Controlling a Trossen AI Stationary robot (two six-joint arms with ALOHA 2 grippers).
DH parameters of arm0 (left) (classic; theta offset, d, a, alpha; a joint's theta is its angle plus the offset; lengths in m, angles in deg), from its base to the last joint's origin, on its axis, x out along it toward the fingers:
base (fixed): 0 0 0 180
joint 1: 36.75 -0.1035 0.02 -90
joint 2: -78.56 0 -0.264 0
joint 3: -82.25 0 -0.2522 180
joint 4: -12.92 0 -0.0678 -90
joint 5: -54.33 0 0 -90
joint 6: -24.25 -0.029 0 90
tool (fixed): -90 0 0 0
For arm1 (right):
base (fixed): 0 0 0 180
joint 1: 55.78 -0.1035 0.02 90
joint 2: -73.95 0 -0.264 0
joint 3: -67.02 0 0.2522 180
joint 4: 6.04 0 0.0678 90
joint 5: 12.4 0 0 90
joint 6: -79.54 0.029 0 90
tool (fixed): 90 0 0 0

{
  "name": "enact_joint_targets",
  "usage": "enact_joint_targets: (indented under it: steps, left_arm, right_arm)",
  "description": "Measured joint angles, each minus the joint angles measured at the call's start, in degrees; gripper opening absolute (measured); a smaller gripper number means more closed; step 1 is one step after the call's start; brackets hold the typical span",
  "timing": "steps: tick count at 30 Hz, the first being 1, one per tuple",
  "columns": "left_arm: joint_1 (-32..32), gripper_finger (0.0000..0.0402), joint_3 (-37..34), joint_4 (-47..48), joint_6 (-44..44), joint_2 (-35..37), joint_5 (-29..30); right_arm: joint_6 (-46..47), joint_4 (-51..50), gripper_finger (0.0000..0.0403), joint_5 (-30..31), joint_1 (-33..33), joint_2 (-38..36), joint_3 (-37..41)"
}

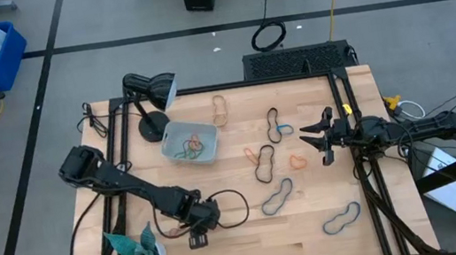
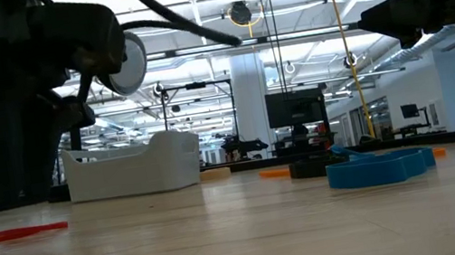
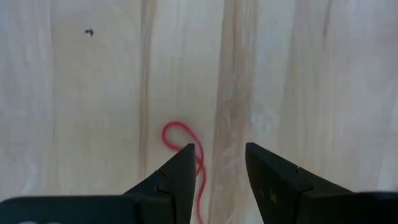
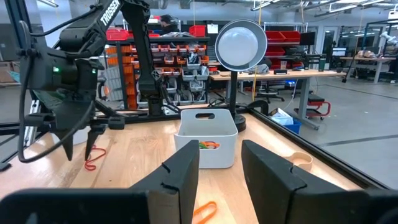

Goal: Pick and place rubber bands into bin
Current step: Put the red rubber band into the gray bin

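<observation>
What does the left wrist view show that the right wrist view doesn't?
Only the left wrist view: the left hand from close above, fingers open over the bare wood, one tip at the red band.

Only the right wrist view: the bin with bands inside, the lamp, a tan band, an orange band and the right hand, open.

Both: the red band and the wooden table.

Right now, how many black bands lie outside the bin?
2: one black band is to the right of the bin, and the other is just in front of it. The arms may hide more.
</observation>
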Motion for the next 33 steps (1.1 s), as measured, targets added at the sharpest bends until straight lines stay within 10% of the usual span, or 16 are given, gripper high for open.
enact_joint_targets:
  steps: [33]
  left_arm:
    - [0.4, 0.0147, -0.1, -2.2, 4.8, -3.8, 4.2]
  right_arm:
    - [-0.1, -1.0, 0.0116, 0.0, 0.0, 0.9, 0.0]
